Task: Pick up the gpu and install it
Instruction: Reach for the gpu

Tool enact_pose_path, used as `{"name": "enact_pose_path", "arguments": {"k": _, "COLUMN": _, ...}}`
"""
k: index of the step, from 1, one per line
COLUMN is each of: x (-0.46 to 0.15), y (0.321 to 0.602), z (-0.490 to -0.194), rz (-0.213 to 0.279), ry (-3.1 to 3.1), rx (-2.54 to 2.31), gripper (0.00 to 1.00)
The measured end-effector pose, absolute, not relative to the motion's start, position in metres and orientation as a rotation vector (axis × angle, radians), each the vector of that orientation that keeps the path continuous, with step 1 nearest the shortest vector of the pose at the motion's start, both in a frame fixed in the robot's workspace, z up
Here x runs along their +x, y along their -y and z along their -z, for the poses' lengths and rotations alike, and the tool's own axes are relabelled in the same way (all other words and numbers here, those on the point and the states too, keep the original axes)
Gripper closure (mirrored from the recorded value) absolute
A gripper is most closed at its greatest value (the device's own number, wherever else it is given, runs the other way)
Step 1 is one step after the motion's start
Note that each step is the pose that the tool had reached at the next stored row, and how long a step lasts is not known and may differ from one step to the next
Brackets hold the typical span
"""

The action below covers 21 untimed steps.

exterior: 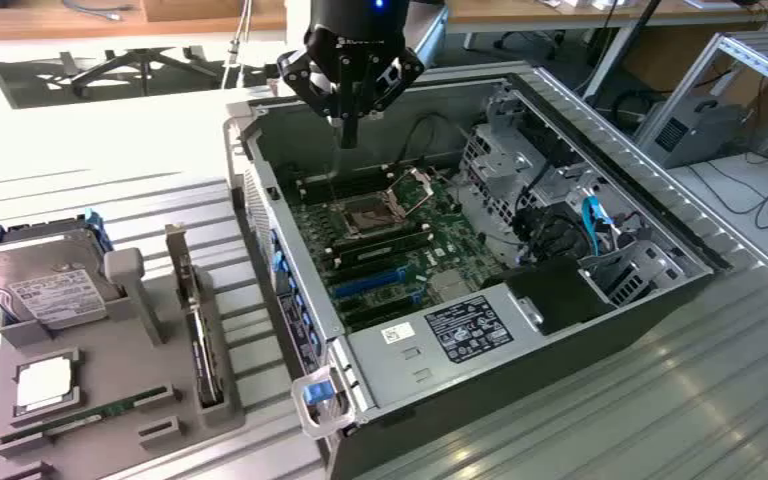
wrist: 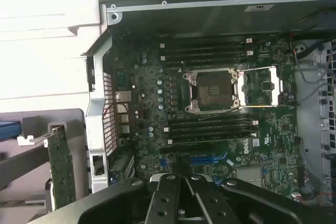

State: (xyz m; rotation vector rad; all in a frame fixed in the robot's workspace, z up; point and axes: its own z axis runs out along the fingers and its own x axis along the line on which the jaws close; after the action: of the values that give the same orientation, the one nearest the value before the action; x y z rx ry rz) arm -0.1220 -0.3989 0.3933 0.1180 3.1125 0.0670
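Note:
The gpu [exterior: 197,318] is a long dark card with a silver bracket, standing on edge in a slot of the grey holder tray [exterior: 144,400] at the exterior view's left. In the wrist view the gpu [wrist: 62,169] stands outside the case wall. My gripper [exterior: 347,138] hangs above the open computer case [exterior: 584,330], over the far end of the motherboard [exterior: 398,250], well apart from the gpu. Its fingers are shut together with nothing between them. In the wrist view the gripper [wrist: 182,183] points down at the motherboard [wrist: 157,93] near the blue card slots [wrist: 207,159].
The holder tray also carries a silver hard drive [exterior: 40,288], a square chip [exterior: 44,382] and a green RAM stick [exterior: 84,415]. Inside the case are a drive cage [exterior: 518,160], cables [exterior: 558,225] and the open processor socket [wrist: 212,90]. The slatted table [exterior: 651,410] surrounds it.

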Motion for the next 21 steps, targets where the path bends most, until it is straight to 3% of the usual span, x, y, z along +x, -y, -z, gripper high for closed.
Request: {"name": "enact_pose_path", "arguments": {"k": 21, "x": -0.138, "y": 0.399, "z": -0.393, "rz": -0.067, "ry": -3.112, "rx": 0.118, "gripper": 0.89}}
